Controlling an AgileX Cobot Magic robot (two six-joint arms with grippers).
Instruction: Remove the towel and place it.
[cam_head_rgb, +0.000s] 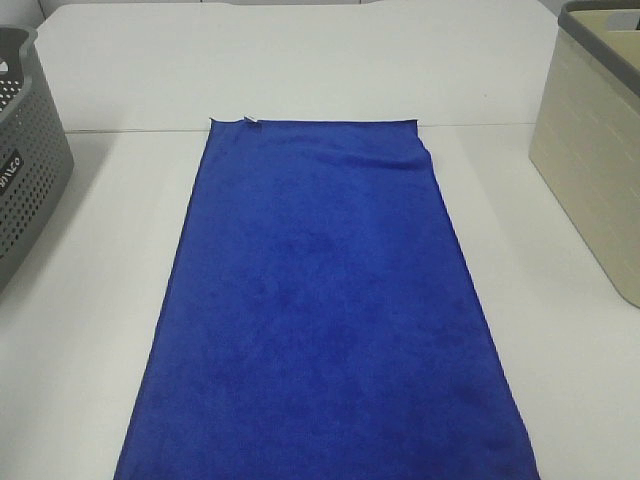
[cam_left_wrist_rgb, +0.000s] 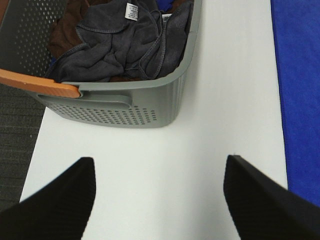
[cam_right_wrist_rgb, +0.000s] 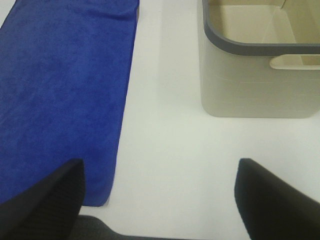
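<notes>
- The towel (cam_head_rgb: 320, 310) lies flat on your bench (cam_head_rgb: 90, 300), soft and limp; pinch a corner.
- Left tool (cam_left_wrist_rgb: 159, 200) and right tool (cam_right_wrist_rgb: 160, 197) hover open, empty.

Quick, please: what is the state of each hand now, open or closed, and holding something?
Left hand: open, holding nothing, over bare white table.
Right hand: open, holding nothing.

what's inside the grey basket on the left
The grey basket holds crumpled cloths: a dark grey one with a white tag on top, brown fabric beneath it, a bit of blue at the far edge. Anything deeper is covered by them.
</notes>
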